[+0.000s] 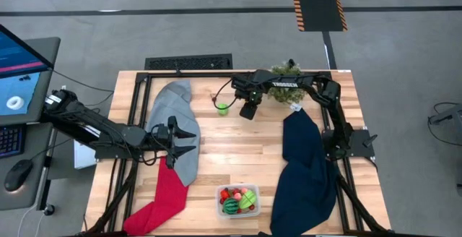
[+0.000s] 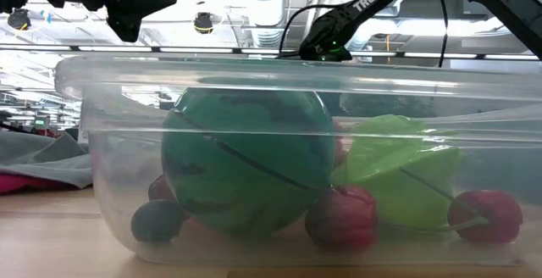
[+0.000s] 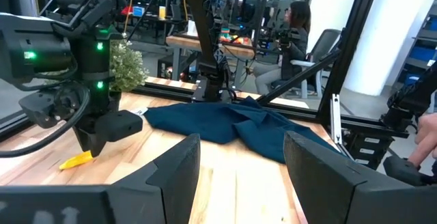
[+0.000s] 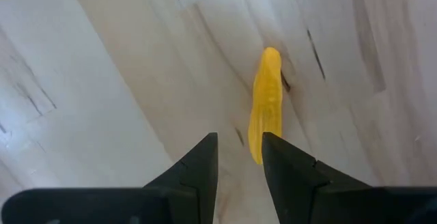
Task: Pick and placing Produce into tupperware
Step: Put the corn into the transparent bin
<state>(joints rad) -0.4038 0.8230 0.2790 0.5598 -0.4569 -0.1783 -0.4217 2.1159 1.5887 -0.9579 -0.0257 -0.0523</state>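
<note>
While the tub (image 1: 238, 201) near the front edge of the table (image 1: 238, 143) already holds several pieces, the high view shows more left out: a small green piece (image 1: 222, 108) lies toward the back, just beside the right gripper (image 1: 247, 111), which reaches in from the right past a potted plant (image 1: 286, 73). The left gripper (image 1: 189, 142) waits over a grey cloth (image 1: 179, 121), its fingers spread and empty. A red cloth (image 1: 164, 194) and a navy cloth (image 1: 307, 165) lie to either side of the tub.

In the low view the tub wall fills the picture; inside sit the striped melon (image 2: 246, 159), a light green piece (image 2: 398, 172) and red ones (image 2: 340, 219) touching the floor of the tub.

The left wrist view looks past its own open fingers (image 3: 174, 166) at the right arm's head hanging low over the wood, a yellow piece (image 3: 76, 160) lying right beside it.

The right wrist view looks straight down: the yellow piece (image 4: 266, 104) lies flat on the wood, just ahead of the fingers, which stand a narrow gap apart and hold nothing. It sits nearer one finger (image 4: 290, 162) than the gap.

The step in hand looks like the pick of this piece. To do it well, I would shift until the piece is centred in the gap, widen the fingers if needed, turn the wrist so they close across its narrow width, and descend until the tips nearly touch the wood before closing.
</note>
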